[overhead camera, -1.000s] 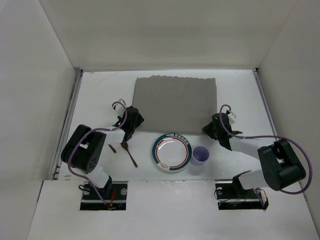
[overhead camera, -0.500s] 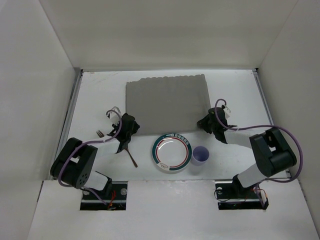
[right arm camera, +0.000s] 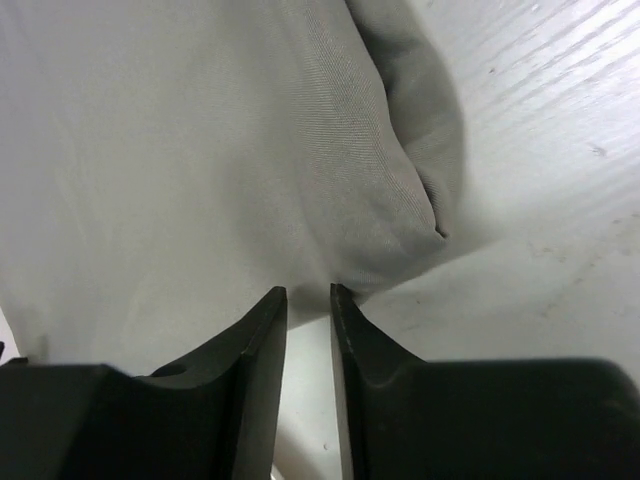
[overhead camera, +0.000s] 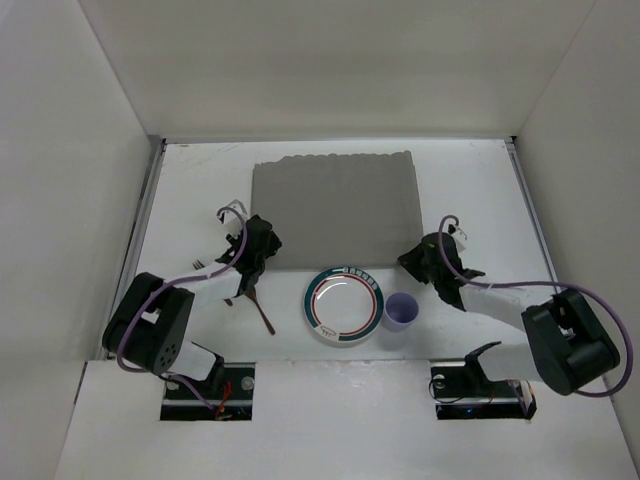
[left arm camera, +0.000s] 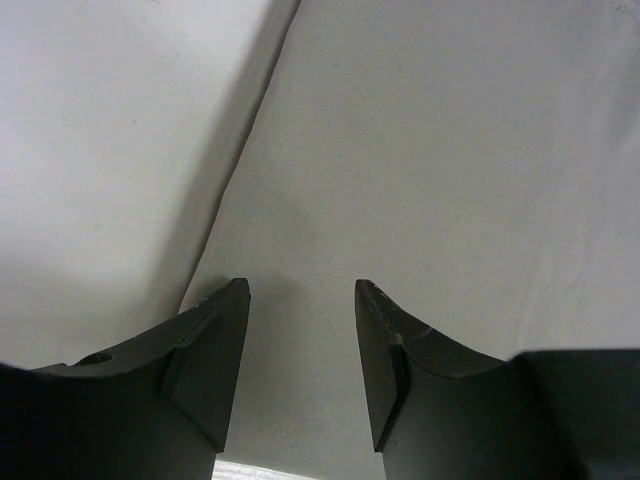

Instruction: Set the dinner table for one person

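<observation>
The grey placemat (overhead camera: 335,200) lies flat on the white dinner table (overhead camera: 480,200), toward the back. My left gripper (overhead camera: 262,246) is at the mat's near left corner. In the left wrist view it (left arm camera: 300,290) is open, with the placemat (left arm camera: 450,150) under the jaws and nothing held. My right gripper (overhead camera: 420,258) is just off the near right corner. In the right wrist view it (right arm camera: 307,292) has a narrow gap, tips at the edge of the placemat (right arm camera: 200,130), whose corner (right arm camera: 410,140) is folded up.
A white plate with a green rim (overhead camera: 344,305) and a purple cup (overhead camera: 402,312) sit near the front, between the arms. A brown spoon (overhead camera: 263,312) and a fork (overhead camera: 200,266) lie by the left arm. White walls enclose the table.
The placemat slid to the left a second ago and has stayed put since. My right gripper has drawn back toward the near edge, off the mat's corner. My left gripper shifted slightly.
</observation>
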`<action>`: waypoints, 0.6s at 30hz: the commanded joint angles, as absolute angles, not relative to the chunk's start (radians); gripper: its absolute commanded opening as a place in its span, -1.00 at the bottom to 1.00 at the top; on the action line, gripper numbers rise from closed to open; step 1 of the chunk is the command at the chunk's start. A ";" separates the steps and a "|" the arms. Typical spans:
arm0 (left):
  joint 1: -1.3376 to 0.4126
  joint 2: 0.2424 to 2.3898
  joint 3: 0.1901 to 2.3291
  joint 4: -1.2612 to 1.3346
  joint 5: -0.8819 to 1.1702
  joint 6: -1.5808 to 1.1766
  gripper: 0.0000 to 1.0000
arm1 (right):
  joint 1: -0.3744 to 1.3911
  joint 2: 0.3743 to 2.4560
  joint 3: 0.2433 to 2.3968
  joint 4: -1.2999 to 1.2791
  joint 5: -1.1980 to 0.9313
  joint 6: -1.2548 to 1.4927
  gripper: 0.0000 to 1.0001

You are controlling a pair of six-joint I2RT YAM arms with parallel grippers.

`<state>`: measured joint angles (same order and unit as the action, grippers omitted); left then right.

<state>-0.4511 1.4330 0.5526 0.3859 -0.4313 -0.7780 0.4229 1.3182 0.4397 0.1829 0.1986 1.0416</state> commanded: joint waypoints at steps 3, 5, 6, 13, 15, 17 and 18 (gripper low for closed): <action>-0.482 1.372 0.551 0.361 -0.456 -0.755 -0.12 | 0.444 1.191 0.465 0.092 0.282 0.991 -0.25; -0.495 1.348 0.542 0.353 -0.460 -0.753 -0.12 | 0.462 1.148 0.486 0.060 0.313 0.947 -0.11; -0.501 1.341 0.540 0.353 -0.462 -0.753 -0.12 | 0.467 1.122 0.492 0.046 0.333 0.919 -0.02; -0.588 1.356 0.572 0.353 -0.456 -0.759 -0.12 | 0.508 0.987 0.542 -0.075 0.393 0.796 0.32; -0.594 1.336 0.554 0.351 -0.462 -0.768 -0.12 | 0.510 0.951 0.522 -0.104 0.394 0.821 0.33; -0.590 1.281 0.514 0.335 -0.472 -0.796 -0.12 | 0.525 0.925 0.494 -0.124 0.396 0.841 0.33; -0.588 1.254 0.494 0.318 -0.485 -0.817 -0.12 | 0.536 0.917 0.479 -0.130 0.402 0.844 0.34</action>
<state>-0.5949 1.3418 0.5358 0.3443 -0.4385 -0.7773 0.5091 0.9459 0.4995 -0.0715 0.3626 0.8509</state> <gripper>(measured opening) 0.440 0.666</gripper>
